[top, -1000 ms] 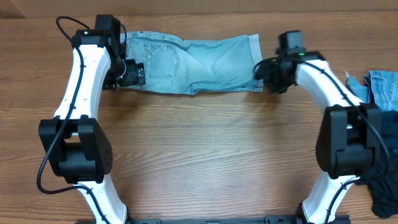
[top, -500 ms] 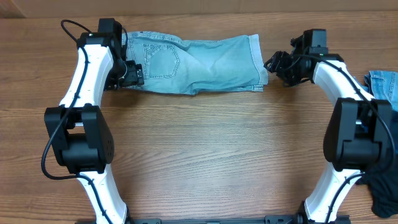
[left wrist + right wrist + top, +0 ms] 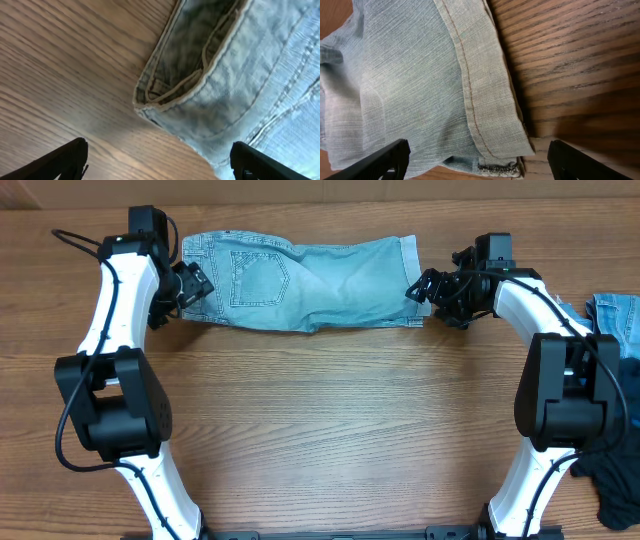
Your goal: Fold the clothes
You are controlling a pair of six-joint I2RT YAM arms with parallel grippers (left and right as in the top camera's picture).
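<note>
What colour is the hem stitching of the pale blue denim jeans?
Orange-brown stitching, clearest in the right wrist view.

1. Jeans (image 3: 310, 285) are showing pale blue denim, matt, finely ribbed weave; hem (image 3: 487, 110) is carrying tan stitching, fraying at one corner.
2. Table (image 3: 330, 410) is showing brown wood grain, smooth, slightly sheeny.
3. Arms (image 3: 118, 300) are looking like glossy white plastic, joints matt black.

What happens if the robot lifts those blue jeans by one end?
The jeans lie wrinkled and doubled over, so they would likely droop limply. The stitched hem looks thicker, probably firmer to pinch. Pushed, they would probably bunch up on the wooden table rather than slide.
</note>
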